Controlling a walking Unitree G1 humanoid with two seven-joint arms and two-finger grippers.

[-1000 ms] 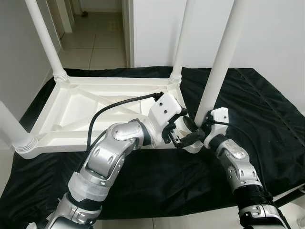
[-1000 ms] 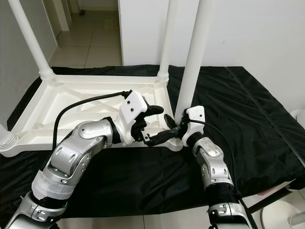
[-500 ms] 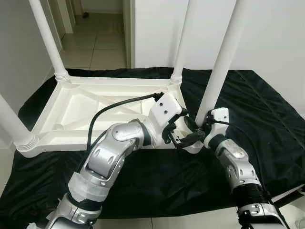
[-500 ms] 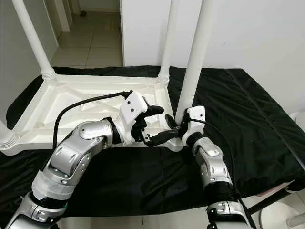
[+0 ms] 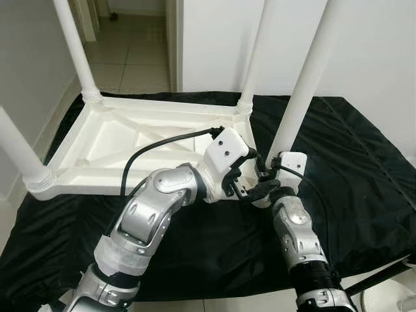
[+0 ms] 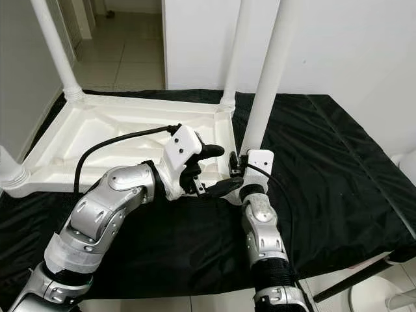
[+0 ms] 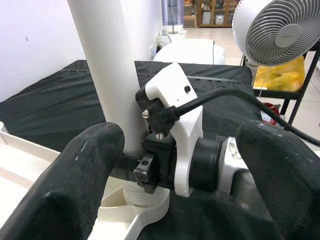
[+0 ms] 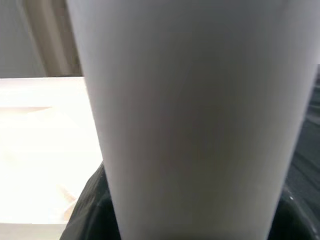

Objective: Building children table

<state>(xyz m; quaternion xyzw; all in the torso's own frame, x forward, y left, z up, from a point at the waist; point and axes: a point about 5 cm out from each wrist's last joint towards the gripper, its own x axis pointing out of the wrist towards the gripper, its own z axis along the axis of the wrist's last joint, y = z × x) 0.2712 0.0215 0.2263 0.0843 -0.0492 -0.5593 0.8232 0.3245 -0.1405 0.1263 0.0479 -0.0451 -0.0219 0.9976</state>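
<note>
Nearest to us, our left gripper (image 5: 255,190) reaches across to the near right corner of the upturned white table (image 5: 140,140), its two black fingers (image 7: 75,185) spread wide with nothing between them, one on each side of the right wrist.

Our right gripper (image 5: 266,174) presses against the base of the near right leg (image 5: 302,88); in its wrist view the leg (image 8: 195,115) sits tight between the black fingers, so we take it as clamped on the leg.

The table lies upside down on a black cloth (image 5: 351,156).

The near left leg (image 5: 19,153), far left leg (image 5: 77,49) and far right leg (image 5: 257,55) stand upright in their corner sockets.

Beyond lie a white wall (image 5: 377,45) and a tiled floor (image 5: 133,52).
</note>
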